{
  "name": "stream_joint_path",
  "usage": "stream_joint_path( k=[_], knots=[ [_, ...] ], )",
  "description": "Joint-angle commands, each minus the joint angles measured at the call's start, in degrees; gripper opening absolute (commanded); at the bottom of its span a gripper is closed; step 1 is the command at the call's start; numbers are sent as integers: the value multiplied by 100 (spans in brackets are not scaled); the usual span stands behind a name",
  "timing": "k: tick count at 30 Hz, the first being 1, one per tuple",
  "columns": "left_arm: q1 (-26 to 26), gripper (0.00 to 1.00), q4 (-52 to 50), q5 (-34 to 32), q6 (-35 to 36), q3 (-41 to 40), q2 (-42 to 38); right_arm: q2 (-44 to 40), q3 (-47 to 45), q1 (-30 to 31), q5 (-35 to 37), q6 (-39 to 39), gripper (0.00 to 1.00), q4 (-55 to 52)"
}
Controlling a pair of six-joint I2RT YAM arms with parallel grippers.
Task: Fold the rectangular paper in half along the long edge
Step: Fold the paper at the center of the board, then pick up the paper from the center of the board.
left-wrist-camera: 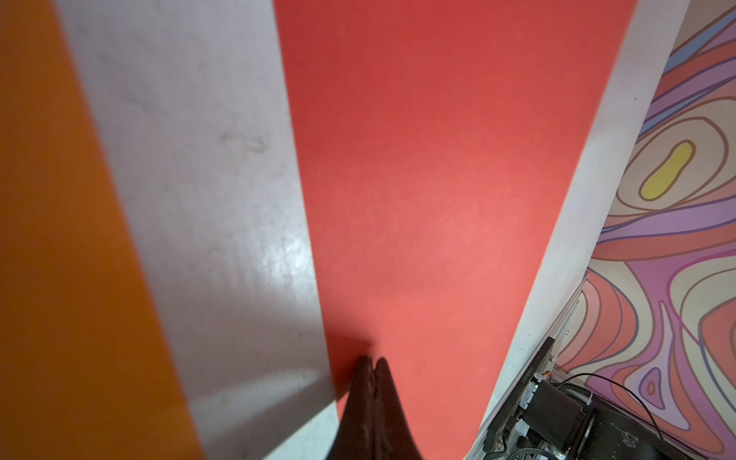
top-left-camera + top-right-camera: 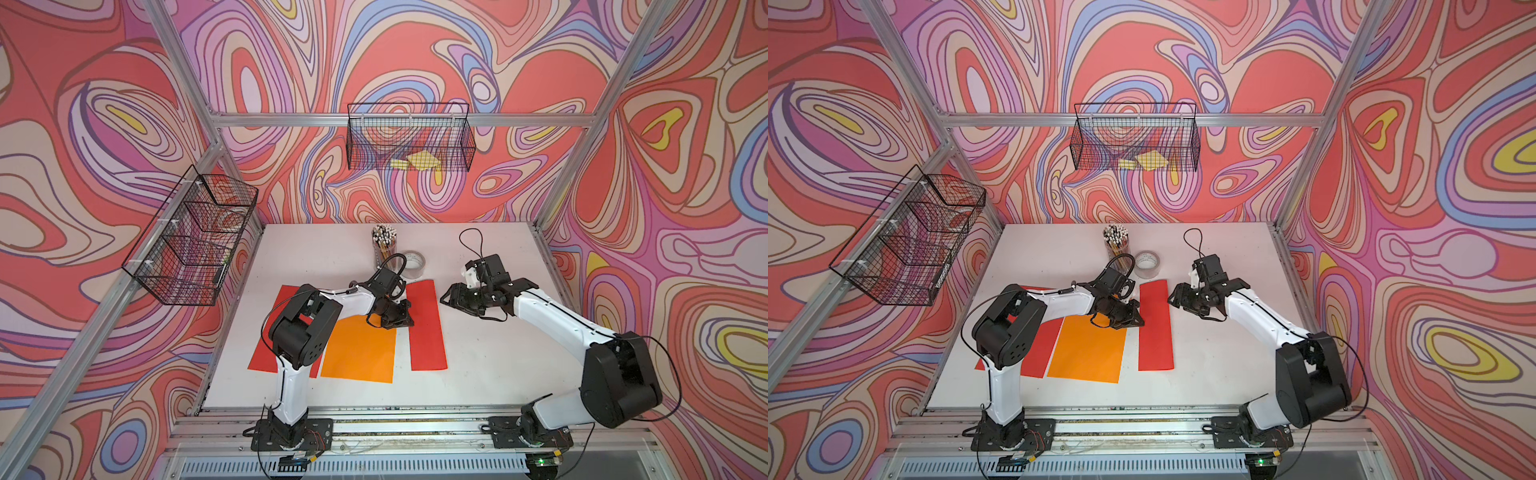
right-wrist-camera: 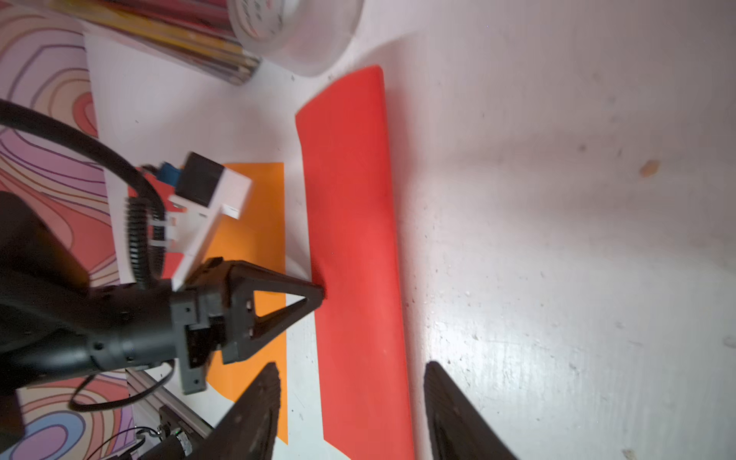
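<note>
Red paper: thin, limp, likely springing open.
Left gripper, clenched empty, is pinning its edge; right gripper is hovering spread.

Orange sheet: flat on the white desk, beside the left fingers, on the side away from the right fingers. Outer red sheet: adjoins the orange sheet, farther from both. Pencil cup and tape roll: behind the left fingers. Side wire basket, rear wire basket: wall-mounted, the rear one holding yellow notes.
</note>
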Motion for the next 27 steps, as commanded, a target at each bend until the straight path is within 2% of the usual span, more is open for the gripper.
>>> stream_joint_path(
  k=[1,9,18,22,25,27],
  knots=[
    [-22,0,-167,-150,-41,-146,130,131,-437,33,-131,-45,60,74],
    [-22,0,-176,-153,-40,-139,126,317,-895,41,-990,31,60,1053],
    [-22,0,-185,-167,-40,-155,126,981,-987,267,-1188,88,57,1542],
    [-22,0,-177,-159,-49,-155,151,996,-1037,300,-1163,126,41,1615],
    [-22,0,-176,-157,-49,-152,163,952,-1064,304,-1134,115,25,1596],
    [-22,0,-168,-159,-49,-155,156,925,-1084,304,-1107,104,21,1574]
  ],
)
